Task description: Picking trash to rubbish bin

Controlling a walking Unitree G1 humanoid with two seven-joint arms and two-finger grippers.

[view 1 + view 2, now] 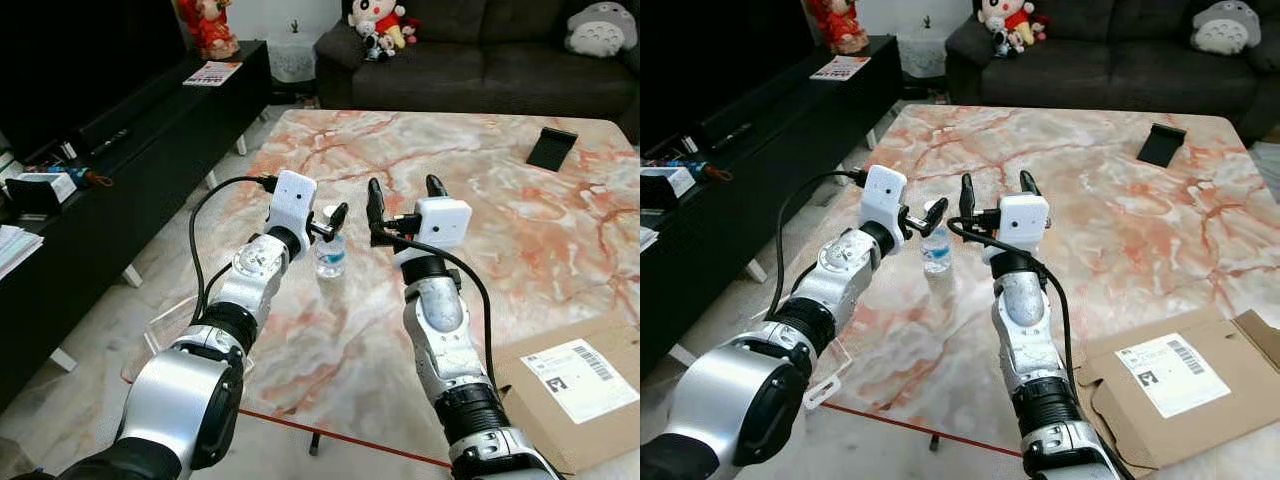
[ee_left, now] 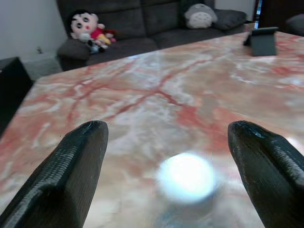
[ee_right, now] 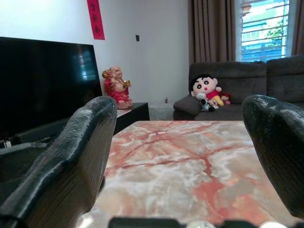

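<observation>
Silver arms reach over a marble coffee table (image 1: 520, 200), where a small plastic water bottle (image 1: 331, 250) stands near the edge. Left gripper (image 1: 333, 222) hovers at its cap, fingers spread; right gripper (image 1: 404, 195), also spread, is raised just beside it. Flattened cardboard box (image 1: 1170, 385) lies nearby.

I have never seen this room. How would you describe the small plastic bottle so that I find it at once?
Look at the large marble table with red veins, in front of the dark sofa. Near its left edge, between the left gripper and the right gripper, stands the small clear bottle. It is upright and transparent with a white cap, unlike the flat cardboard box.
</observation>
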